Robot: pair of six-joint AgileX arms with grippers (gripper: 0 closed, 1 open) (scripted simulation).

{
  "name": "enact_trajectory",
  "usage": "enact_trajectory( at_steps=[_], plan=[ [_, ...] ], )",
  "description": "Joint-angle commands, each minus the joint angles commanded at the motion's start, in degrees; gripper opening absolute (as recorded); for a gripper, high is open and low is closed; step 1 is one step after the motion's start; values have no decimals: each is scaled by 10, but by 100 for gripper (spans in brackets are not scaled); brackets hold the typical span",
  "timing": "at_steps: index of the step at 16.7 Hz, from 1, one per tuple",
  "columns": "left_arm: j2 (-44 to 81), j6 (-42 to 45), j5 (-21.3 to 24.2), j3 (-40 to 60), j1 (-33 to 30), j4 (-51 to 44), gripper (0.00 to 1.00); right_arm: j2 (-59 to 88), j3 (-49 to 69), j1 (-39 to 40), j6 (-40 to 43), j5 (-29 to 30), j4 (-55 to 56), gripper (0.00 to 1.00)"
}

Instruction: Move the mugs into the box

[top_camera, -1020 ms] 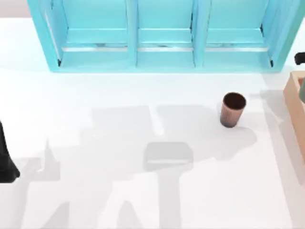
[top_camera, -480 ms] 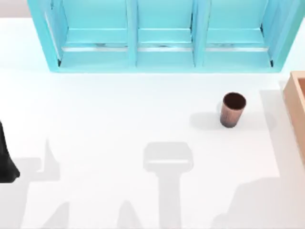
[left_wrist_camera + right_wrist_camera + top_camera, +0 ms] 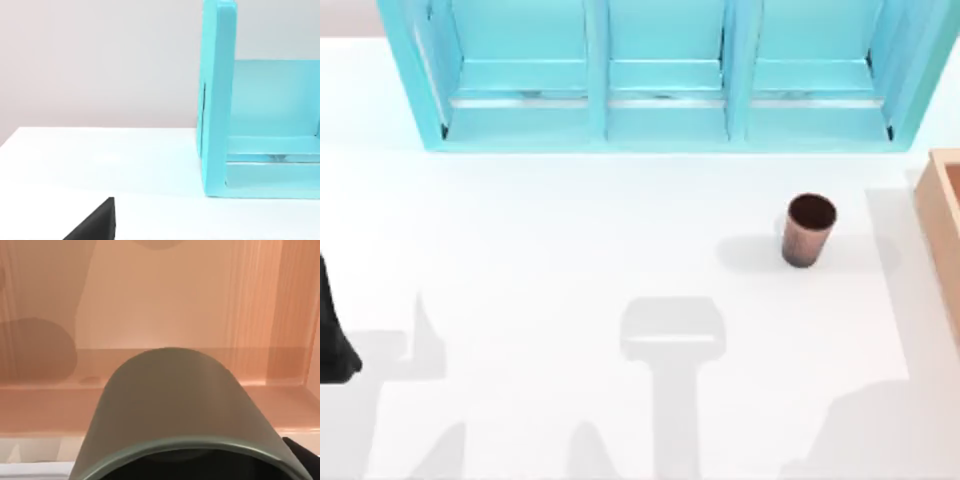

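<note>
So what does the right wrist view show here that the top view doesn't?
The right wrist view shows the olive-grey mug close up, in front of the box's tan inner floor and walls; whether the right gripper is clamped on it I cannot tell. The top view instead shows the copper-brown mug standing upright on the white table, the turquoise shelf unit at the back, and the left arm parked at the left edge. Both views share the box, seen from above merely as a corner at the right edge.
</note>
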State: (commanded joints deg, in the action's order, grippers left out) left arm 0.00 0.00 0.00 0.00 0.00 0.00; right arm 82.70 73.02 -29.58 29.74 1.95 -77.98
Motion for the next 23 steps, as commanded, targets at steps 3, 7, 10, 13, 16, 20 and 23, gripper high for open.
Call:
enact_trajectory(
  at_steps=[3, 7, 10, 13, 16, 20, 23],
  plan=[
    [0, 0, 0, 0, 0, 0, 100, -1, -53, 4, -7, 0, 51, 0],
    [0, 0, 0, 0, 0, 0, 100, -1, -129, 12, -14, 0, 127, 0],
    [0, 0, 0, 0, 0, 0, 100, -1, -139, 13, -15, -1, 136, 0],
    [0, 0, 0, 0, 0, 0, 100, -1, -139, 13, -15, -1, 136, 8],
    [0, 0, 0, 0, 0, 0, 100, -1, -139, 13, -15, -1, 136, 30],
    [0, 0, 0, 0, 0, 0, 100, -1, -139, 13, -15, -1, 136, 60],
    [0, 0, 0, 0, 0, 0, 100, -1, -139, 13, -15, -1, 136, 83]
  ],
)
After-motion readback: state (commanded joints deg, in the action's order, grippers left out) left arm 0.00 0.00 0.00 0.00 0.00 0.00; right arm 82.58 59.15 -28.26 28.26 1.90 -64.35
